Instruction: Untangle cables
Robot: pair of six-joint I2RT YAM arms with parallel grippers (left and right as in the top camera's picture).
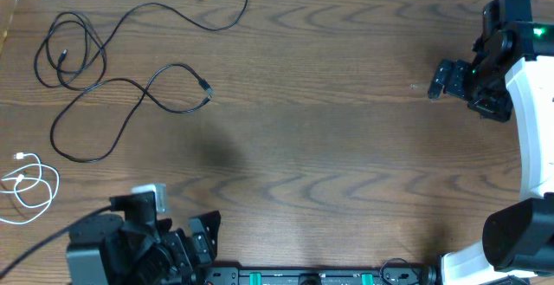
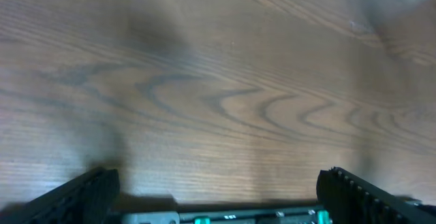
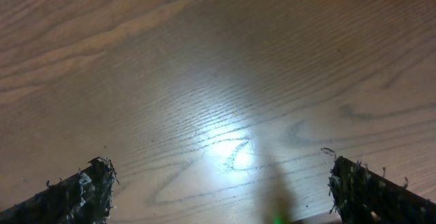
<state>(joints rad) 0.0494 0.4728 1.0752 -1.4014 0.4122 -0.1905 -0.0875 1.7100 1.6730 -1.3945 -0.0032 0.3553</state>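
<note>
Wood table (image 1: 329,146): black cables (image 1: 121,80) loop far left, white cable (image 1: 22,179) at left edge; left gripper (image 1: 203,233) & right gripper (image 1: 437,79) gape empty, so pinch one strand near its plug, lift slow.

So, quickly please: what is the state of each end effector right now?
The left end effector: open, holding nothing.
The right end effector: open, holding nothing.

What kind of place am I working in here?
Probably a robotics lab bench: a wood-grain table, a left arm and right arm at its edges, and loose black cables and a white cable laid out.
</note>
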